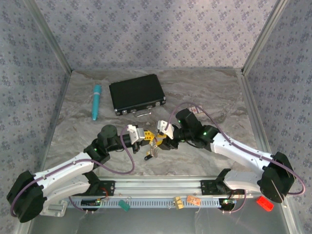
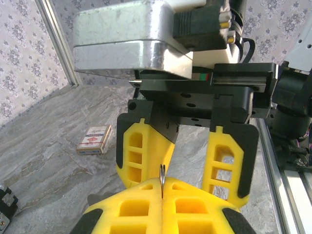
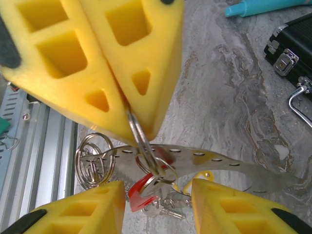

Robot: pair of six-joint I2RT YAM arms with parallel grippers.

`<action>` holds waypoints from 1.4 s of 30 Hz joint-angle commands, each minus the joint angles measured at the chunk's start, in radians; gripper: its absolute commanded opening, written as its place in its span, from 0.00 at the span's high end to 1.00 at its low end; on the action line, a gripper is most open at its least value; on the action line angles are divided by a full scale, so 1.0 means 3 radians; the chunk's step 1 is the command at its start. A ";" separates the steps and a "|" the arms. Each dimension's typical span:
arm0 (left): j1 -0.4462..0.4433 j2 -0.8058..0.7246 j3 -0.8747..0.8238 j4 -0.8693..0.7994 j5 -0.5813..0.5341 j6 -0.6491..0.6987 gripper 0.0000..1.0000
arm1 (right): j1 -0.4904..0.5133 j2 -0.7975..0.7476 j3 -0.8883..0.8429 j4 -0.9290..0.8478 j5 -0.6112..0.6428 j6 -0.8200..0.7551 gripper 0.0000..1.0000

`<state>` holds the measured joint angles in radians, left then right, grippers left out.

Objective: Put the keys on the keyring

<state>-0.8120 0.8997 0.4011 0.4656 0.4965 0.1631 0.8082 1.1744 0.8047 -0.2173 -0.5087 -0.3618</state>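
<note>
My left gripper [image 2: 162, 187] is shut on the keyring's thin metal split ring [image 2: 161, 175], which stands edge-on between its yellow pads. In the right wrist view that ring [image 3: 139, 134] hangs from the left fingertips [image 3: 141, 78]. A smaller ring, keys with a red tag [image 3: 139, 192] and a yellow tag [image 3: 204, 175] dangle from it. A curved silver strip with holes [image 3: 219, 161] lies behind them, and a second bundle of rings [image 3: 92, 161] is at its left end. My right gripper [image 3: 158, 209] is open, one finger on each side of the hanging keys [image 1: 153, 150], above the table's middle.
A black case [image 1: 136, 93] and a teal pen [image 1: 96, 101] lie at the back left. A small card box [image 2: 95, 139] rests on the grey tabletop. The aluminium rail [image 1: 161, 187] runs along the near edge. Patterned walls close in the sides.
</note>
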 commanded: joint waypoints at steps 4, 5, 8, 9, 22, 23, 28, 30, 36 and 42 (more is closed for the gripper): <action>-0.0019 -0.0036 0.0044 0.0123 0.0002 -0.0056 1.00 | 0.0034 0.0024 -0.0053 0.0260 0.0140 0.0086 0.63; -0.0020 -0.0043 0.0044 0.0118 0.0002 -0.0058 1.00 | 0.0042 0.0037 -0.0049 0.0278 0.0158 0.0084 0.65; -0.0020 -0.0053 0.0043 0.0100 -0.0003 -0.0058 1.00 | 0.0043 0.0047 -0.0044 0.0310 0.0201 0.0082 0.72; -0.0023 -0.0055 0.0044 0.0095 -0.0007 -0.0057 1.00 | 0.0047 0.0046 -0.0036 0.0308 0.0209 0.0077 0.76; -0.0020 -0.0045 0.0110 -0.0183 -0.0148 0.0026 1.00 | 0.0035 -0.0139 0.0275 -0.0254 0.0434 -0.0176 1.00; -0.0022 -0.0040 0.0120 -0.0209 -0.0147 0.0032 1.00 | 0.0037 -0.0153 0.0285 -0.0263 0.0460 -0.0186 1.00; -0.0022 -0.0028 0.0166 -0.0355 -0.0152 0.0073 1.00 | 0.0041 -0.0187 0.0336 -0.0310 0.0481 -0.0217 1.00; -0.0019 -0.0026 0.0176 -0.0408 -0.0161 0.0094 1.00 | 0.0043 -0.0192 0.0345 -0.0351 0.0508 -0.0238 1.00; -0.0023 -0.0015 0.0201 -0.0476 -0.0276 0.0071 0.55 | 0.0049 -0.0241 0.0388 -0.0373 0.0593 -0.0262 1.00; -0.0015 -0.0372 -0.0007 -0.0373 -0.0964 -0.0131 0.07 | 0.0046 -0.0171 0.0470 -0.0390 0.0630 -0.0346 1.00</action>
<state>-0.8120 0.8551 0.4225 0.3336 0.3313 0.1558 0.8207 1.1244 0.9001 -0.3225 -0.3351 -0.4389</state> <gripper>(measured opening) 0.920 0.051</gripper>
